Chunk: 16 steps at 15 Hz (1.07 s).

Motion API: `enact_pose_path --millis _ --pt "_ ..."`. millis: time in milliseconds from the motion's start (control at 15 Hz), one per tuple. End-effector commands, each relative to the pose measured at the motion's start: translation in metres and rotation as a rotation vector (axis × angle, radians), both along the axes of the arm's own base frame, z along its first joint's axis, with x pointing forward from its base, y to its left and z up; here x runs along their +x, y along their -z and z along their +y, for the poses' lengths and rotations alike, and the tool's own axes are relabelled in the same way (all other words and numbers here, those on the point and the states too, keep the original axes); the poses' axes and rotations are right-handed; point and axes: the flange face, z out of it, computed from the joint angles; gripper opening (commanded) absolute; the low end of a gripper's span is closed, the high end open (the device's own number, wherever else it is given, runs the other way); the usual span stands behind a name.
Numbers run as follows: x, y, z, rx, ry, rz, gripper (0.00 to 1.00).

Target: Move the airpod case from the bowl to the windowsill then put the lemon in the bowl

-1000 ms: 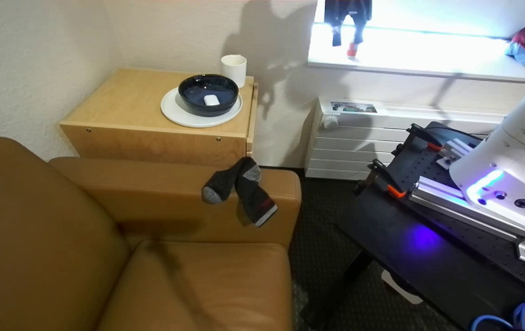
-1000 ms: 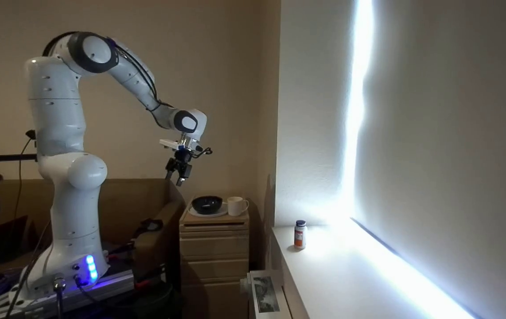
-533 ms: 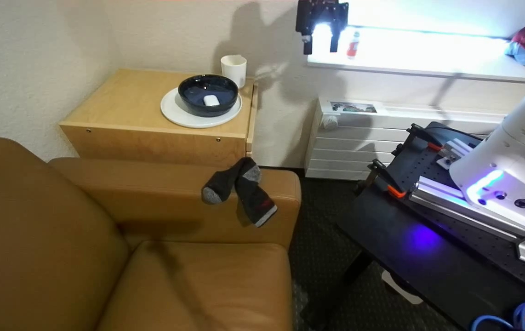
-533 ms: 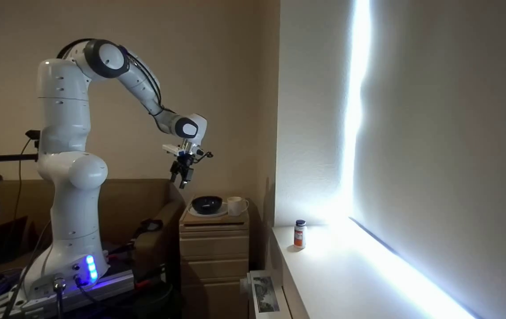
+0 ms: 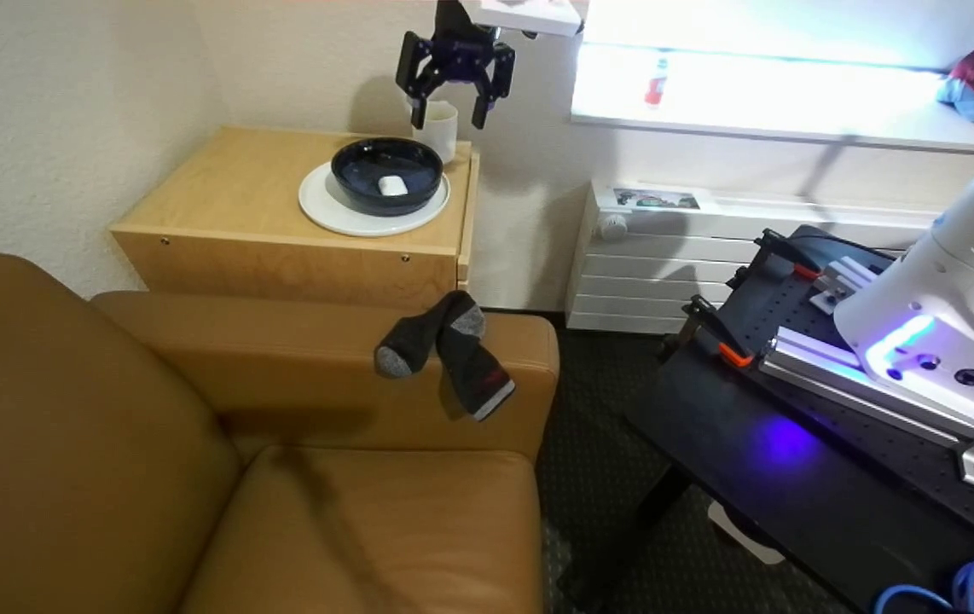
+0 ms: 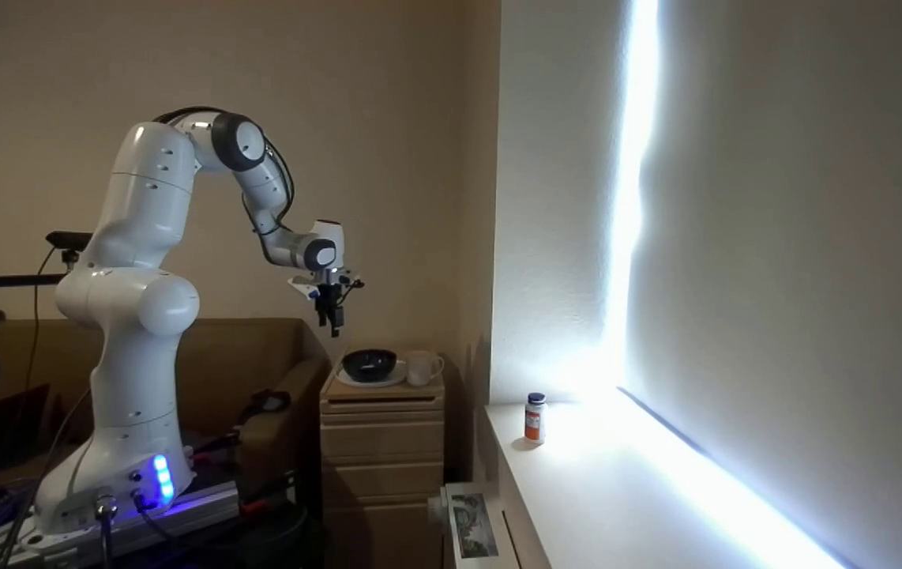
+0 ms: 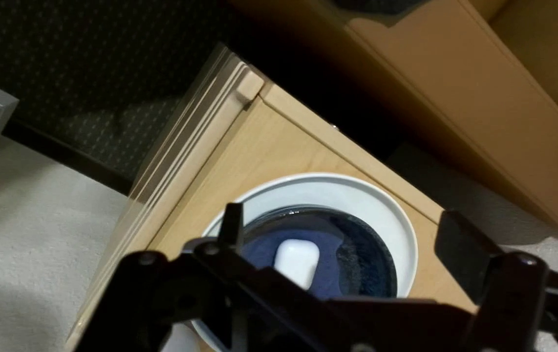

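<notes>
- Brown sofa (image 5: 325,529): fills the lower left of an exterior view.
- Windowsill (image 6: 593,490): long, white and brightly lit in both exterior views.
- Wooden cabinet (image 5: 257,188): just beside the sofa.
- White plate (image 5: 321,209): flat on the cabinet top.
- Dark bowl (image 5: 376,205): upright on the plate.
- Gripper (image 5: 449,118): higher than the bowl, pointing down, its fingers spread wide.
- White cup (image 5: 443,132): upright, near the bowl.
- Bottle (image 6: 535,423): upright on the windowsill.
- Airpod case (image 7: 296,261): lies inside the bowl.
</notes>
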Motion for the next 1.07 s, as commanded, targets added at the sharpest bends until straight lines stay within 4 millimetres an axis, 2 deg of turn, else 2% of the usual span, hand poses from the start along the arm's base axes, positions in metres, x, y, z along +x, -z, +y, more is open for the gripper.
enact_pose_path --millis 0,67,200,600,800,867,1000 --pt "0.002 0.000 0.002 0.002 0.001 0.000 1.00" --pt "0.004 -0.001 0.001 0.003 0.004 -0.002 1.00" --pt "0.016 0.016 -0.006 -0.043 0.031 0.000 1.00" --pt "0.076 0.051 0.014 -0.107 0.135 -0.126 1.00" --pt "0.097 0.063 0.029 -0.133 0.168 -0.140 1.00" --pt "0.080 0.055 0.019 -0.115 0.150 -0.124 1.00" --pt "0.084 0.062 0.023 -0.117 0.151 -0.124 1.00"
